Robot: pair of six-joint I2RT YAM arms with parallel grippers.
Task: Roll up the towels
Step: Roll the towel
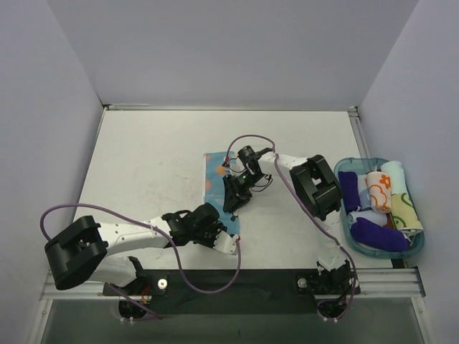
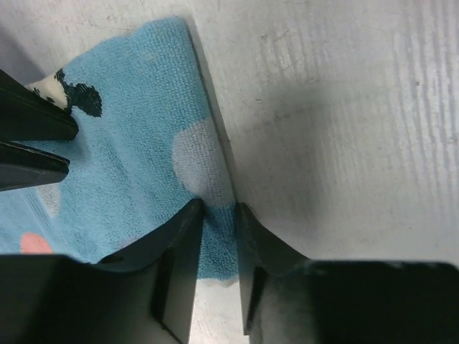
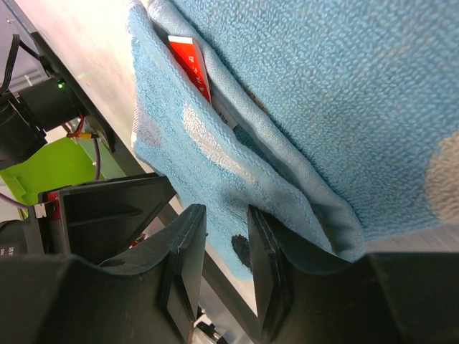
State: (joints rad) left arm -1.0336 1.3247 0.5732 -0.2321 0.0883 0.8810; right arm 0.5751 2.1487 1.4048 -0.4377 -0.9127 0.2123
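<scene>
2 grippers are on 1 cloth. The left gripper (image 2: 219, 233) has narrow jaws astride the near end of the blue towel (image 2: 136, 136), and cloth fills the gap. Whether they actually pinch it I cannot tell. The right gripper (image 3: 226, 244) has narrow jaws nipped on a raised fold of that towel, with a red label (image 3: 190, 61) showing inside the fold.

Seen from above, the towel lies in the middle of the table (image 1: 143, 165), its long axis running away from the arms' bases. The left gripper sits at its near end and the right a little farther along, about mid-length.

A roll, I judge, must travel up that axis from the near end, so the left arm is nearer the starting edge. Other rolled towels (image 1: 379, 190) lie well apart in the basket (image 1: 420, 245) on the right.
</scene>
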